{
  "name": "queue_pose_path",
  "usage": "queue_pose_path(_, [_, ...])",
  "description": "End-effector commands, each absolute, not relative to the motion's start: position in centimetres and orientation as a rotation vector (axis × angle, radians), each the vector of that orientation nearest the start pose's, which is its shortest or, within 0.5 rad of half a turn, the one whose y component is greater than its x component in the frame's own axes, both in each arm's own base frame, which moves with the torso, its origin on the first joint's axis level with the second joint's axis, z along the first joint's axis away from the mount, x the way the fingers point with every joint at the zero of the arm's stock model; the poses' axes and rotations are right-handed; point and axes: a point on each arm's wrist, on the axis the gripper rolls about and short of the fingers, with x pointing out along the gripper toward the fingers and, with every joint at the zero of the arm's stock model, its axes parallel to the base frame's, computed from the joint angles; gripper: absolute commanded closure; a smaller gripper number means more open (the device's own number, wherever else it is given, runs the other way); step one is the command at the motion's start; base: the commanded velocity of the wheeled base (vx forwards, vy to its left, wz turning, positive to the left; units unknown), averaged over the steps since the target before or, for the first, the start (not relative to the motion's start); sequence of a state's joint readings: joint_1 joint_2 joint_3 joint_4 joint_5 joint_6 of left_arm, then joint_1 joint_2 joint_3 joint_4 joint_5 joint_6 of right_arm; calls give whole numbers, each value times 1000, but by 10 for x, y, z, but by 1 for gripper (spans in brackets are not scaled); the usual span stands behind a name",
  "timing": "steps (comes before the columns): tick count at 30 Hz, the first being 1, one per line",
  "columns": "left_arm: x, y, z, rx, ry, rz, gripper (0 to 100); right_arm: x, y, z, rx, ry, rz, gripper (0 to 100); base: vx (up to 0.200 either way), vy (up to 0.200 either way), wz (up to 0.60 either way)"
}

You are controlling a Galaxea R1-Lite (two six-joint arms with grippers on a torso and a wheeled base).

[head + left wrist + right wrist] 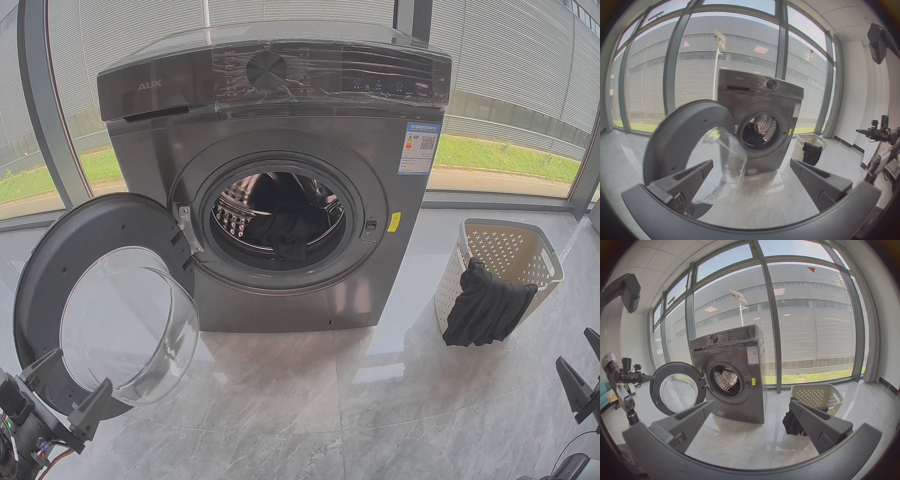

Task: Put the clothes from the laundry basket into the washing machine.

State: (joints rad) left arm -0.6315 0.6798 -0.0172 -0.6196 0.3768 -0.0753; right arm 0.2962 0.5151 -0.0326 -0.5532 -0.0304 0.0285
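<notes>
The grey washing machine (275,181) stands ahead with its round door (106,300) swung open to the left. A dark garment (284,231) lies in the drum. To the right sits the cream laundry basket (509,262), with a black garment (484,306) draped over its front rim. My left gripper (65,390) hangs open and empty at the lower left, in front of the door. My right gripper (587,369) is open and empty at the lower right, short of the basket. The machine (762,122) and basket (811,147) lie beyond the left gripper (751,178), and the right gripper (750,421) faces the basket (817,396).
Tall windows with dark frames (50,112) run behind the machine. The polished grey tile floor (350,400) lies open between me and the machine. The open door juts out close to my left gripper.
</notes>
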Motion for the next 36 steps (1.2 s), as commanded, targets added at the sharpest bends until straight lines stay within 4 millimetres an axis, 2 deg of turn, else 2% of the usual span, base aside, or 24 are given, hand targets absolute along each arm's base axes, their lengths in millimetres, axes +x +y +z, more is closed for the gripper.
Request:
queue_pose_path(1, [9, 4, 118, -149, -53, -100, 0, 7, 1, 136, 36, -169, 179, 0, 0, 0, 0])
queue_pose_path(5, [-3, 10, 103, -143, -35, 4, 0, 0, 0, 129, 12, -204, 148, 0, 0, 0, 0])
queue_pose_path(11, [-16, 11, 83, -128, 29, 56, 0, -15, -2, 114, 9, -219, 124, 0, 0, 0, 0])
queue_pose_path(16, [-16, 11, 84, -127, 23, 69, 0, -17, -3, 107, 22, -191, 96, 0, 0, 0, 0])
queue_pose_path(20, [-16, 9, 84, -67, 28, 185, 0, -17, -4, 106, 11, -188, 16, 0, 0, 0, 0])
queue_pose_path(24, [-16, 9, 84, -58, 30, 171, 0, -17, -4, 106, 1, -186, 5, 0, 0, 0, 0])
queue_pose_path(27, [-16, 7, 84, -58, 34, 78, 0, -15, -4, 87, -2, 0, -14, 0, 0, 0, 0])
queue_pose_path(29, [-16, 6, 84, -77, 34, 47, 0, -15, -4, 84, -17, 34, -18, 0, 0, 0, 0])
queue_pose_path(36, [-16, 6, 84, -63, 35, 50, 0, -15, -4, 85, -87, 23, -39, 0, 0, -171, 0])
